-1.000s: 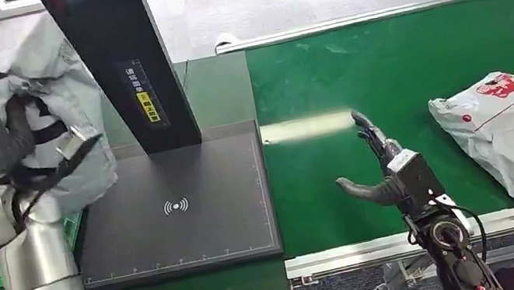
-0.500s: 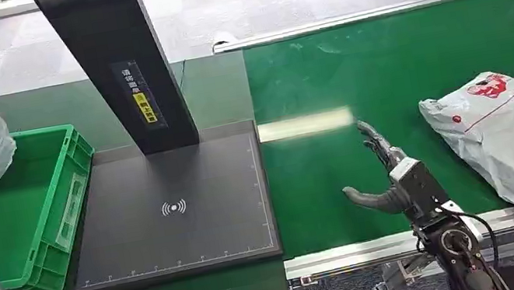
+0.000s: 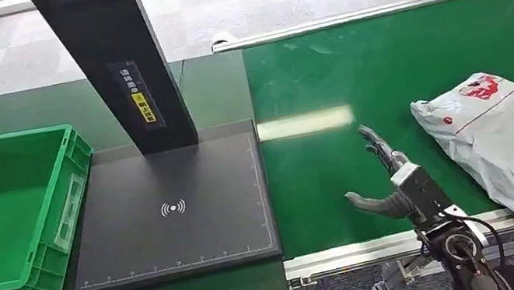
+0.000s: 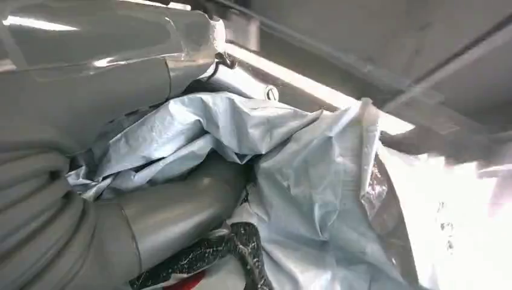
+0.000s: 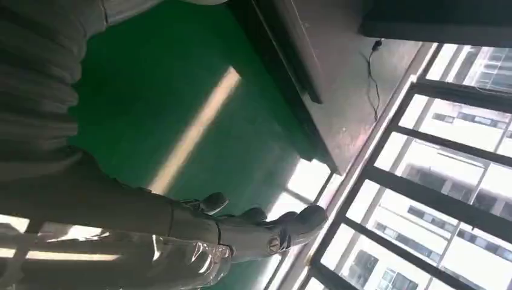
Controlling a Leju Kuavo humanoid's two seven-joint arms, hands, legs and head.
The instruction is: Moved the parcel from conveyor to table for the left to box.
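The grey parcel (image 4: 290, 181), which a second ago was raised in front of the crate, has swung out past the table's left edge, and in the left wrist view we see it bunched in the grasp of the left hand (image 4: 151, 223). We read this as the boxing step in progress, since the crate (image 3: 12, 209) at the table's left edge holds nothing yet. The right hand (image 3: 385, 175) hovers released, fingers apart, near the belt's (image 3: 380, 53) front edge, and the next bag (image 3: 512, 134) has drifted nearer it.
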